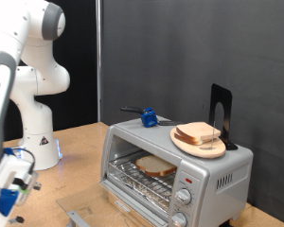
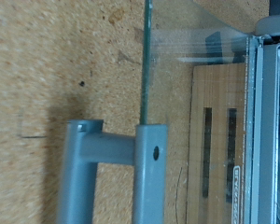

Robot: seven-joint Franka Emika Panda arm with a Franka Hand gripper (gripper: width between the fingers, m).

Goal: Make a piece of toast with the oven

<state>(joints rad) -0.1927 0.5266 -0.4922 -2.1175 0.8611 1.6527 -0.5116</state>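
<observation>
Slice of toast on rack inside oven, frame centre, door dropped open. Hand lower left; grip state unclear, probably empty. Bread light, soft, crumbly; pinch crust edges.

no readable text, labels or numbers on anything but a partly readable BLACK+DECKER label on the oven door

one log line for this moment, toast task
oven door open | toast on rack inside | more bread on plate on top | gripper at exterior view's lower left, holding nothing visible
</observation>
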